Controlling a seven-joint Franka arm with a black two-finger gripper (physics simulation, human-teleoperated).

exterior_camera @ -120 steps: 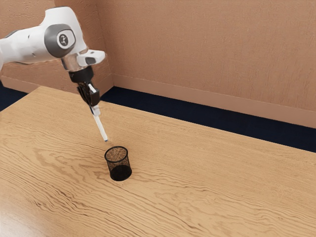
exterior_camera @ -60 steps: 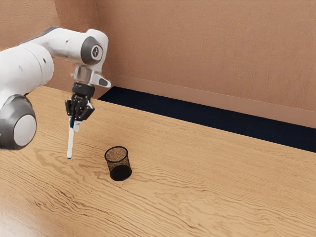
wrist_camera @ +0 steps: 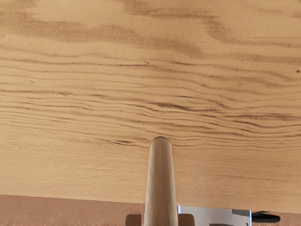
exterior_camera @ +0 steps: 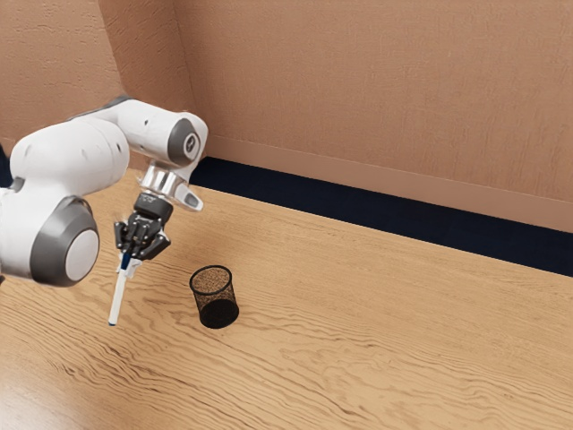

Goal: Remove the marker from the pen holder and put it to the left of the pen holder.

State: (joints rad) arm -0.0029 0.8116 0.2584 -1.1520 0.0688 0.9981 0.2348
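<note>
Marker [exterior_camera: 118, 299] slants steeply down, pinched in the closed gripper [exterior_camera: 130, 260], to the exterior view's left of the pen holder [exterior_camera: 213, 294].

The exterior view looks down across the wooden table [exterior_camera: 403, 340] from the side of the arm [exterior_camera: 67, 152], set well back. The wrist view (far closer) faces down; both share tabletop and marker [exterior_camera: 117, 300].
</note>
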